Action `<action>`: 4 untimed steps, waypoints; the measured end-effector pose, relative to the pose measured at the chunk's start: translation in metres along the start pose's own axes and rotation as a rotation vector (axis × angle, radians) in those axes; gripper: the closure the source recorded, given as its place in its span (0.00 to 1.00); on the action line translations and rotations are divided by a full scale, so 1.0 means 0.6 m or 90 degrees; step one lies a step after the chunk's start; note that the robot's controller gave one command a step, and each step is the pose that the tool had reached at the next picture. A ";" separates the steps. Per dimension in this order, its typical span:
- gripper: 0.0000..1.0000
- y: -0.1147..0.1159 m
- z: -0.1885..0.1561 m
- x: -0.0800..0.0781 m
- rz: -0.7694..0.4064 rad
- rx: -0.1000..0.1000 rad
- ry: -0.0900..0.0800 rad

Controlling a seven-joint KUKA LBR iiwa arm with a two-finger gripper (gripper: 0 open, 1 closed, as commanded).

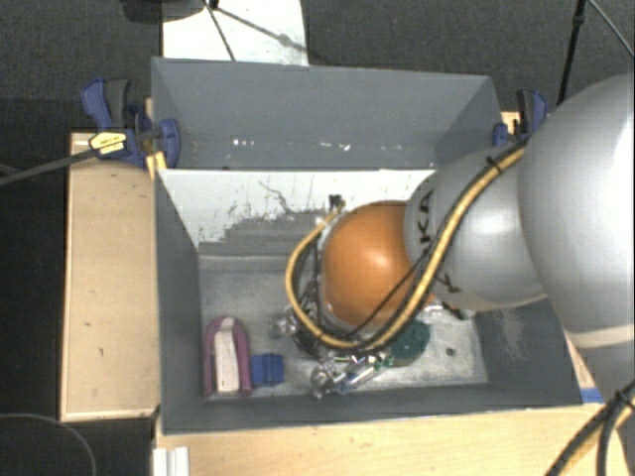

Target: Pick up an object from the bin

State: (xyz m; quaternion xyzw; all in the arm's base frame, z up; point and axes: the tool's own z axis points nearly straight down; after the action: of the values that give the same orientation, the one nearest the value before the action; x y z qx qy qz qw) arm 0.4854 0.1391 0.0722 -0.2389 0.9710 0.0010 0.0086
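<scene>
Camera view: we are seeing gripper (342,370) hanging low at bin (179,296) front; released or clenched, we cannot tell. Just beside it, rightward, green piece (412,343) lying; leftward, blue block (266,369). We are judging green piece light, stiff; edge hold suiting best.

- The hand (342,370) sits low by the bin's (179,296) front wall
- purple-and-white block (226,357) front left, blue piece (266,369) just beside
- dark green thing (412,341) under the arm (496,236)

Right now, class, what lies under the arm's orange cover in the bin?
A dark green thing pokes out beneath it, beside the end effector. Its remainder, and anything else below the cover, is hidden.
</scene>
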 end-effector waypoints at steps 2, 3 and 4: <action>0.00 -0.274 0.000 0.077 -0.179 -0.002 0.004; 0.00 -0.374 0.000 0.063 -0.111 -0.001 0.006; 0.00 -0.456 -0.020 0.050 -0.277 -0.001 0.007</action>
State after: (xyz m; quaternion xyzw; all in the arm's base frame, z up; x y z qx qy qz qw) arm 0.5855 -0.1171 0.0846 -0.4431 0.8965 -0.0015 0.0034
